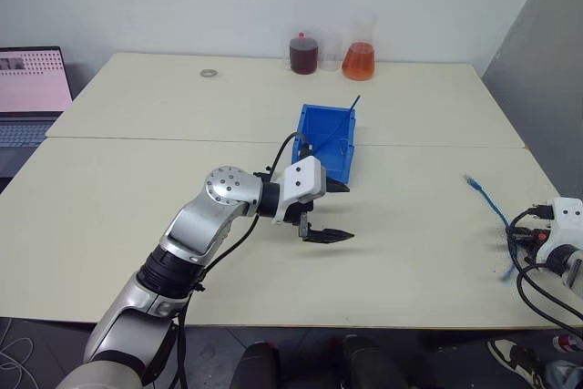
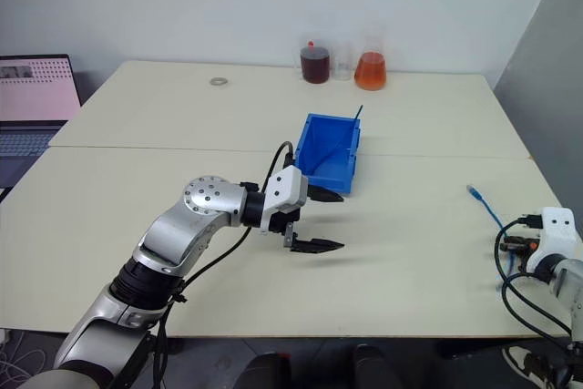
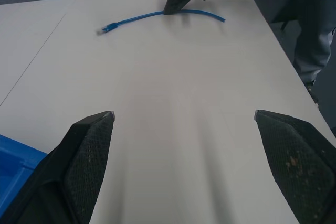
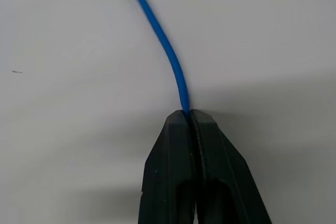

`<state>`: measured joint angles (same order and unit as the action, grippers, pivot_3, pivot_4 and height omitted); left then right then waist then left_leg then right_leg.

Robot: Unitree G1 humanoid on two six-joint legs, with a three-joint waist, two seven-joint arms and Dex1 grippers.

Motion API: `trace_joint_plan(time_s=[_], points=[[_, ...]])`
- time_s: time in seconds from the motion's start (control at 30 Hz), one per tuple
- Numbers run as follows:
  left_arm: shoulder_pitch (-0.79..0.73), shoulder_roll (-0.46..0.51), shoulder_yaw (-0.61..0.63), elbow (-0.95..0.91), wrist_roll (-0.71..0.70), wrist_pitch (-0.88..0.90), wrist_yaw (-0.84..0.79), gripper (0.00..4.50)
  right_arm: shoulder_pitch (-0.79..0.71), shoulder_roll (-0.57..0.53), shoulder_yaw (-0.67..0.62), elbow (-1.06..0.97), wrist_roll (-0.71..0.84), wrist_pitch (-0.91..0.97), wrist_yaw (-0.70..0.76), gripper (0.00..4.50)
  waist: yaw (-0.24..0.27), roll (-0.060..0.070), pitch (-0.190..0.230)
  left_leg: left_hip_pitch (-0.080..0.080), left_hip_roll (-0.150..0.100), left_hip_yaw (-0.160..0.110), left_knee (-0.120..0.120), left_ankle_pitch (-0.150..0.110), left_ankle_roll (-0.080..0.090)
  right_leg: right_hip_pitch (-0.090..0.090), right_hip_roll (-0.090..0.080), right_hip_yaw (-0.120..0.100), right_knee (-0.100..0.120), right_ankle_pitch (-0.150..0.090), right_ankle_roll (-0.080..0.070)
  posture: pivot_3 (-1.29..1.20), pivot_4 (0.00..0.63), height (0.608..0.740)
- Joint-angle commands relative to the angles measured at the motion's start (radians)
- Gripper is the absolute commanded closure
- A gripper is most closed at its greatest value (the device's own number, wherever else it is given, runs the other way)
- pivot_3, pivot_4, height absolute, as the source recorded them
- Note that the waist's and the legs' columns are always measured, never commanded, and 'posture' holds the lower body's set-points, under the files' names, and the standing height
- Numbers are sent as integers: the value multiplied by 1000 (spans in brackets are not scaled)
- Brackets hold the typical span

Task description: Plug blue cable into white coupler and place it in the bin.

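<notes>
The blue cable (image 1: 487, 198) lies near the table's right edge, its plug end (image 3: 107, 27) pointing toward the table's middle. My right gripper (image 4: 189, 114) is shut on the cable a little way back from that plug, fingertips down at the tabletop (image 3: 173, 8). The blue bin (image 1: 332, 166) stands open-topped at mid-table, with a thin blue strand (image 1: 351, 111) leaning out of its back corner. Just in front of the bin, my left gripper (image 1: 344, 211) hovers open above the table with nothing between its fingers. The white coupler is out of view.
Two flasks, one dark red (image 1: 303, 54) and one orange (image 1: 359, 61), stand at the table's far edge. A small metal ring (image 1: 209, 72) lies at the back left. A laptop (image 1: 32, 88) sits off the left side. Bare tabletop separates the bin from the cable.
</notes>
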<state>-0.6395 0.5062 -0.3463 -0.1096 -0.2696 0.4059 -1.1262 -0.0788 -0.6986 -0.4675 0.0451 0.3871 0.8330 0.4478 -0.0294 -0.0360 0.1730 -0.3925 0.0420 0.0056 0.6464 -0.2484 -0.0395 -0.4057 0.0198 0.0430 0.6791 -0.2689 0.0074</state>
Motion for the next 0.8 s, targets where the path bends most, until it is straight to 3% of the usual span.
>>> trace_joint_plan(time_s=[0.03, 0.17, 0.33, 0.57, 0.8], points=[[16, 21, 29, -40, -9, -9, -9, 0, 58, -84, 41, -68, 4, -35, 130, 4471, 1, 1, 0, 0, 0, 0, 0, 0, 0, 0, 0, 0, 0, 0, 0, 0, 150, 740], [81, 78, 66, -65, -20, 6, -7, 0, 145, -217, 118, -197, 0, -129, 331, 4471, -5, 3, 1, 0, 0, 0, -1, 0, 0, -1, 0, 1, 0, 0, 0, 0, 150, 740], [230, 176, 143, -106, -30, 20, 6, 0, 136, -265, 255, -378, -1, -213, 458, 4471, -18, 3, 2, 1, 2, 0, -1, 0, 0, -1, 2, 1, 0, 0, 0, 0, 150, 740], [485, 304, 298, -123, -31, 2, 37, 0, -118, -78, 606, -434, -98, -218, 404, 4471, -26, 1, 5, 2, 5, -2, -1, 0, 0, -1, 3, -1, 1, -1, -1, 0, 150, 740], [610, 346, 436, -76, -46, -4, 71, 0, -271, 91, 806, -326, -199, -250, 378, 4471, 3, 1, 5, -7, 4, -1, 0, 0, 0, -9, -4, -1, 1, -1, -1, 0, 150, 740]])
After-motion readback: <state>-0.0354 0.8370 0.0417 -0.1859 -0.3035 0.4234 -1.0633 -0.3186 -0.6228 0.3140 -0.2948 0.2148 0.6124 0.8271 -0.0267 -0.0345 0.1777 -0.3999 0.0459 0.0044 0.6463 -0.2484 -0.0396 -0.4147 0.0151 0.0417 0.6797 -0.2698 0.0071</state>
